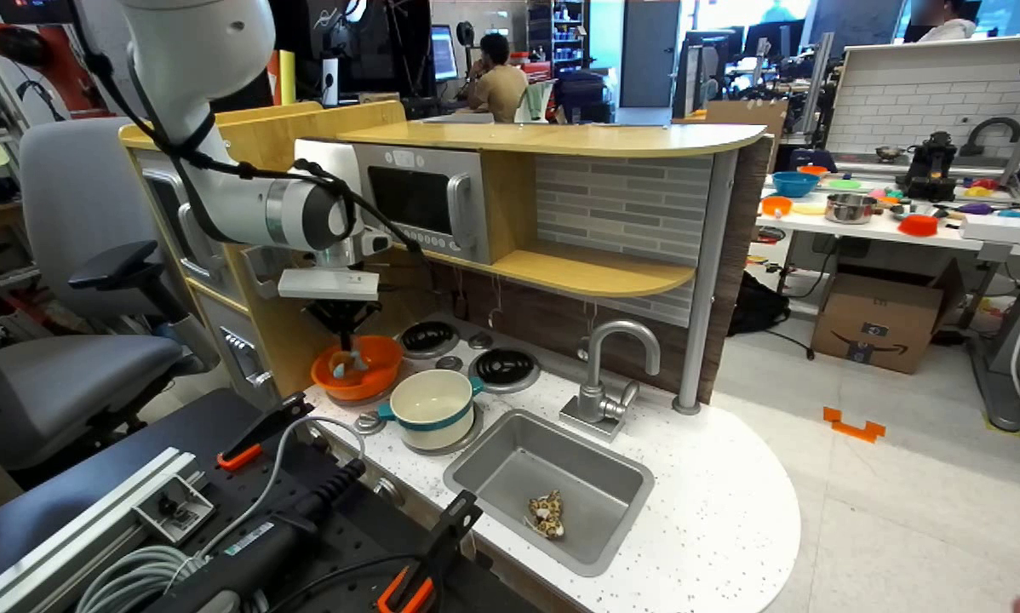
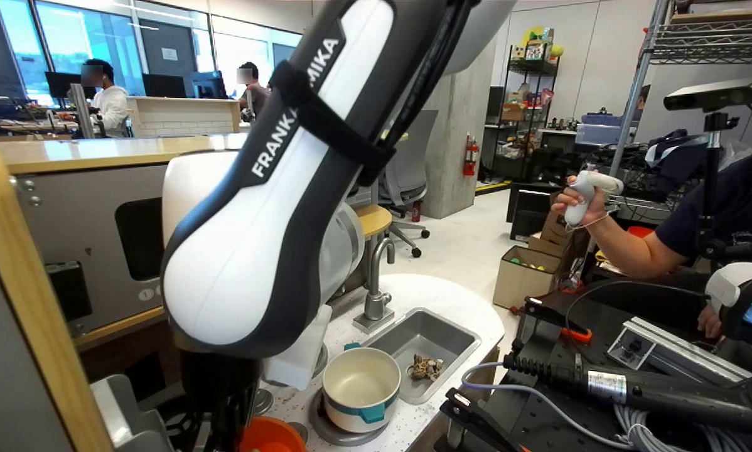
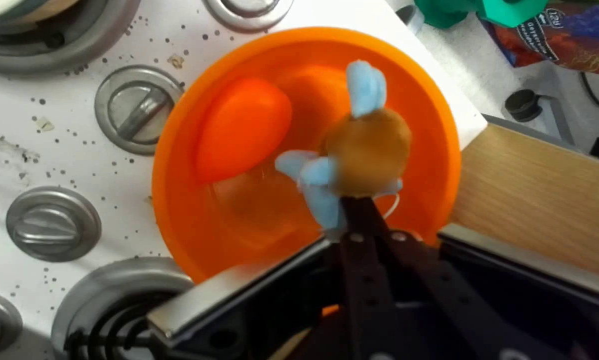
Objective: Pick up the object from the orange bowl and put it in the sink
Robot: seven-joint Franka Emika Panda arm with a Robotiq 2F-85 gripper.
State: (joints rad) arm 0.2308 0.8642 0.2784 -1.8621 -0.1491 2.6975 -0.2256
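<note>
The orange bowl (image 1: 358,393) stands on the stove area beside the wooden cabinet; its edge shows in an exterior view (image 2: 274,433) and it fills the wrist view (image 3: 319,35). My gripper (image 3: 359,210) points down into it, also seen in an exterior view (image 1: 346,342). The fingers are close together on a small brown and light-blue plush toy (image 3: 369,150), which hides their tips. A smooth orange-red rounded piece (image 3: 244,130) lies in the bowl beside the toy. The grey metal sink (image 1: 518,460) holds a spotted plush toy (image 1: 547,513); both show in an exterior view too.
A cream pot with teal handles (image 1: 432,404) stands between bowl and sink. A curved faucet (image 1: 595,366) rises behind the sink. The microwave and wooden shelf (image 1: 578,272) overhang the back. A wooden cabinet panel (image 3: 534,200) is close beside the bowl.
</note>
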